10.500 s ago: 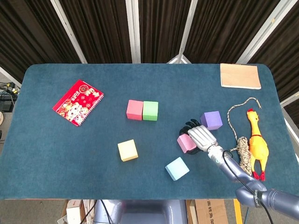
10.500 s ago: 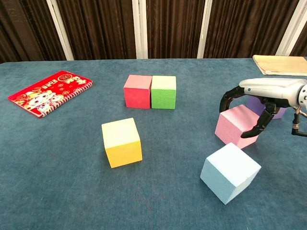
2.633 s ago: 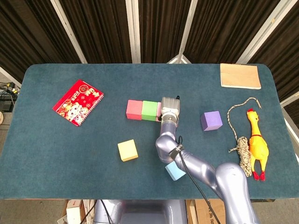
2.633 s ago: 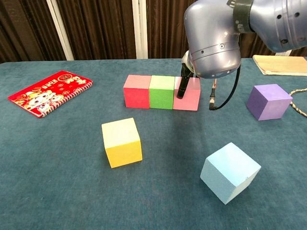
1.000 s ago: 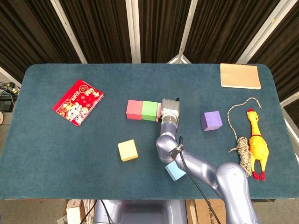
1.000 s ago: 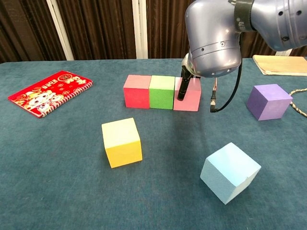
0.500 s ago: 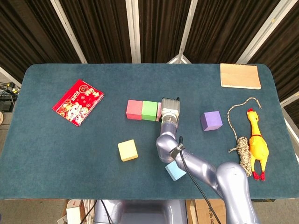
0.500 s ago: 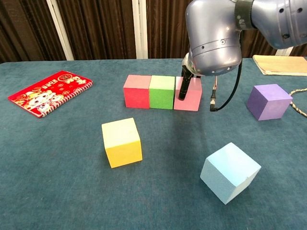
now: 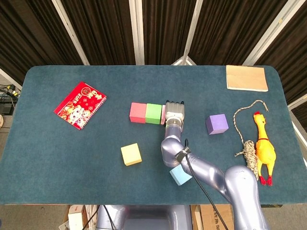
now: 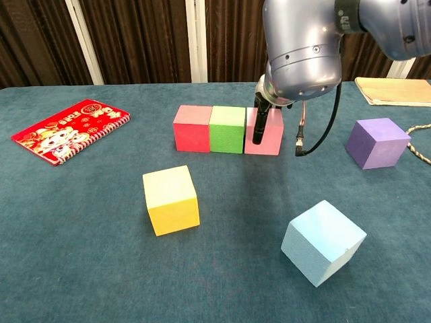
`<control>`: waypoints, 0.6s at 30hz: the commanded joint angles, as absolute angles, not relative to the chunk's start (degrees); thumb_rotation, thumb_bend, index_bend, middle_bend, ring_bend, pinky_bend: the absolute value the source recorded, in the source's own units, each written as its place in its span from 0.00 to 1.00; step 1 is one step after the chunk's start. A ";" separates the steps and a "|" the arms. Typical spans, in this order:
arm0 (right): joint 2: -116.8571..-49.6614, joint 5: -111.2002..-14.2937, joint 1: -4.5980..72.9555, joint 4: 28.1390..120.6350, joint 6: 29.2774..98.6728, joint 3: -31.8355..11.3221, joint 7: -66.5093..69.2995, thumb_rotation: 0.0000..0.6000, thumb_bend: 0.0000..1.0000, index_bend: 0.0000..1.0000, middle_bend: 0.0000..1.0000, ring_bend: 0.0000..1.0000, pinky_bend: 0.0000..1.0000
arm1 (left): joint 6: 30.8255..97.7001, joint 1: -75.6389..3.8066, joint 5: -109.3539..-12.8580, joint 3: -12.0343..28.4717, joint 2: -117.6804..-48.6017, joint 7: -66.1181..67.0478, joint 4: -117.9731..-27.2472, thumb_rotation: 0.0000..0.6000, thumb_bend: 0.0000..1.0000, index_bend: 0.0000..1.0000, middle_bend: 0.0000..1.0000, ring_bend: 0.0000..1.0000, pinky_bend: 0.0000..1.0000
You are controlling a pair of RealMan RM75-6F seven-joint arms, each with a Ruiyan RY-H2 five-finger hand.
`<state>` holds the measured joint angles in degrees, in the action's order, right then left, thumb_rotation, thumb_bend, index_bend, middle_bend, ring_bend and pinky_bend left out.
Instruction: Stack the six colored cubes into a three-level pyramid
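A red cube [image 9: 137, 112] [image 10: 192, 128], a green cube [image 9: 154, 113] [image 10: 227, 129] and a pink cube [image 10: 271, 134] stand touching in one row at mid-table. My right hand [image 9: 174, 111] sits on top of the pink cube and hides most of it in the head view. One dark finger [image 10: 259, 128] lies down the cube's front face, no longer gripping it. A yellow cube [image 9: 131, 154] [image 10: 171, 200] lies nearer the front, a light blue cube [image 9: 180, 176] [image 10: 323, 241] front right, tilted, and a purple cube [image 9: 216, 124] [image 10: 377, 142] to the right. My left hand is not visible.
A red spiral notebook [image 9: 79, 105] [image 10: 67, 130] lies at the left. A tan notepad [image 9: 246, 78] is at the back right corner. A coiled rope [image 9: 247, 143] and a yellow rubber chicken [image 9: 264, 146] lie along the right edge.
The right hand carried the pink cube from the right side to the row beside the green cube. Over the last second the arm barely moved; the cubes stayed put.
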<state>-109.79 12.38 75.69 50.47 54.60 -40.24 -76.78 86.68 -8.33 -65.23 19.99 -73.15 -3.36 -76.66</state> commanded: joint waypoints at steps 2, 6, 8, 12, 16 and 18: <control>-109.58 13.03 75.64 51.05 54.88 -40.22 -77.33 1.00 0.23 0.10 0.17 0.12 0.00 | 86.57 -8.37 -65.28 19.94 -73.15 -3.39 -76.67 1.00 0.32 0.15 0.11 0.01 0.00; -108.88 15.10 75.50 52.55 55.36 -40.50 -79.07 1.00 0.18 0.07 0.16 0.11 0.00 | 86.59 -8.40 -65.41 19.86 -73.19 -3.32 -76.69 1.00 0.32 0.15 0.11 0.01 0.00; -108.23 16.24 75.38 53.71 55.66 -40.87 -79.84 1.00 0.18 0.06 0.16 0.11 0.00 | 86.64 -8.39 -65.44 19.85 -73.20 -3.32 -76.71 1.00 0.32 0.15 0.11 0.01 0.00; -106.75 15.71 74.97 56.47 56.01 -41.54 -78.55 1.00 0.18 0.06 0.15 0.10 0.00 | 86.72 -8.36 -65.48 19.86 -73.18 -3.36 -76.74 1.00 0.32 0.15 0.11 0.01 0.00; -105.26 12.38 74.11 59.23 56.08 -41.48 -74.99 1.00 0.18 0.06 0.15 0.10 0.00 | 86.78 -8.33 -65.58 19.82 -73.15 -3.41 -76.79 1.00 0.32 0.15 0.11 0.01 0.00; -104.45 9.90 73.33 60.84 55.89 -41.31 -72.21 1.00 0.18 0.06 0.15 0.10 0.00 | 86.77 -8.34 -65.57 19.83 -73.14 -3.42 -76.80 1.00 0.32 0.15 0.11 0.01 0.00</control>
